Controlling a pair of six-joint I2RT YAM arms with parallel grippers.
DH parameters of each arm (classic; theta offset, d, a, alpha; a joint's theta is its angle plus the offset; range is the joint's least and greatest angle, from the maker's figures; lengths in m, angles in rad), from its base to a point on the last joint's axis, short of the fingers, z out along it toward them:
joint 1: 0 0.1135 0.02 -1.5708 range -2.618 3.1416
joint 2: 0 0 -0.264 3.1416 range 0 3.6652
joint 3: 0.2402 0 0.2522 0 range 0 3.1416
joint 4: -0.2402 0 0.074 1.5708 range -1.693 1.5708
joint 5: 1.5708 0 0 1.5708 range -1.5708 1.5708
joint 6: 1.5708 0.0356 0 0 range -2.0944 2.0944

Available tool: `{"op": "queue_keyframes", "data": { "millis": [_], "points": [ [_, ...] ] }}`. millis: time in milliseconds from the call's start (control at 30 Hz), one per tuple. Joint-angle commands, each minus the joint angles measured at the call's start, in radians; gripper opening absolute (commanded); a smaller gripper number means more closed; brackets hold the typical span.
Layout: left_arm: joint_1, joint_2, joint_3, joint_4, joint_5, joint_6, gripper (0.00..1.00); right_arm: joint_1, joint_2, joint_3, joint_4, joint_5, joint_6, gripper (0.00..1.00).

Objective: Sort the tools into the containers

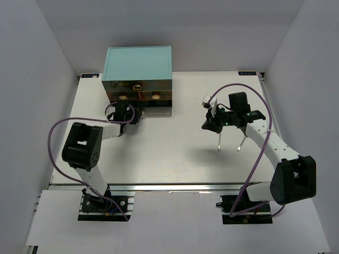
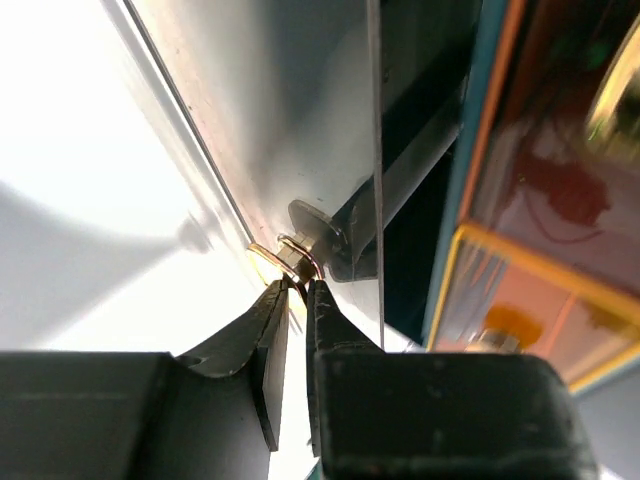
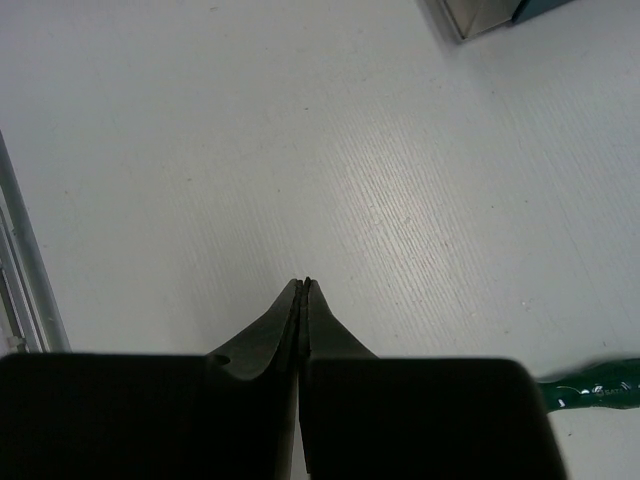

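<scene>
The teal-topped cabinet (image 1: 139, 62) stands at the back left, its brownish drawers (image 1: 139, 96) facing me with gold knobs. My left gripper (image 1: 123, 110) is at the lowest drawer. In the left wrist view it (image 2: 297, 283) is shut on a small gold knob (image 2: 281, 257) of the shiny drawer front (image 2: 270, 120). My right gripper (image 1: 206, 126) hovers right of centre; in the right wrist view it (image 3: 303, 284) is shut and empty over the bare table. Two screwdrivers (image 1: 219, 142) (image 1: 241, 143) lie under the right arm, their handles mostly hidden. One green handle (image 3: 598, 384) shows in the right wrist view.
White walls close in the table on the left, back and right. The metal rail (image 1: 175, 186) runs along the near edge. A cabinet corner (image 3: 478, 14) shows at the top of the right wrist view. Purple cables loop over both arms.
</scene>
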State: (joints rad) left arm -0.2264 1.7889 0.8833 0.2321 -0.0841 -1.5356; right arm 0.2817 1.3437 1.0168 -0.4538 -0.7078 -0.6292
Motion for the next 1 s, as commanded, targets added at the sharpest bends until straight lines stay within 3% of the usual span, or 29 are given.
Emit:
{"op": "queue_keyframes", "data": {
  "millis": [0, 300, 400, 500, 533, 567, 600, 667, 767, 967],
  "points": [
    [0.012, -0.136, -0.110, -0.103, -0.045, 0.025, 0.16, -0.006, -0.003, 0.016, -0.006, -0.005, -0.010, 0.01],
    [-0.033, -0.374, -0.282, -0.209, -0.029, 0.023, 0.16, -0.007, 0.000, 0.014, 0.009, 0.010, 0.016, 0.02],
    [-0.039, -0.445, -0.326, -0.226, -0.032, 0.020, 0.18, -0.009, 0.002, 0.000, 0.053, 0.077, 0.084, 0.07],
    [-0.039, -0.503, -0.351, -0.269, -0.046, 0.023, 0.30, -0.007, 0.006, -0.017, 0.140, 0.218, 0.189, 0.23],
    [-0.039, -0.516, -0.351, -0.273, -0.051, 0.025, 0.44, -0.007, 0.009, -0.020, 0.162, 0.273, 0.273, 0.26],
    [-0.039, -0.526, -0.345, -0.280, -0.049, 0.029, 0.51, -0.007, 0.021, -0.020, 0.177, 0.328, 0.316, 0.37],
    [-0.039, -0.537, -0.337, -0.298, -0.046, 0.038, 0.57, -0.009, 0.029, -0.018, 0.203, 0.453, 0.363, 0.42],
    [-0.039, -0.568, -0.310, -0.321, -0.043, 0.080, 0.69, -0.013, 0.072, 0.002, 0.195, 0.543, 0.448, 0.52],
    [-0.040, -0.623, -0.281, -0.390, -0.051, 0.141, 0.80, -0.029, 0.129, 0.035, 0.167, 0.662, 0.543, 0.64],
    [-0.039, -0.848, -0.323, -0.425, -0.086, 0.271, 0.79, -0.050, 0.259, 0.094, 0.135, 0.772, 0.609, 0.63]
  ]
}}
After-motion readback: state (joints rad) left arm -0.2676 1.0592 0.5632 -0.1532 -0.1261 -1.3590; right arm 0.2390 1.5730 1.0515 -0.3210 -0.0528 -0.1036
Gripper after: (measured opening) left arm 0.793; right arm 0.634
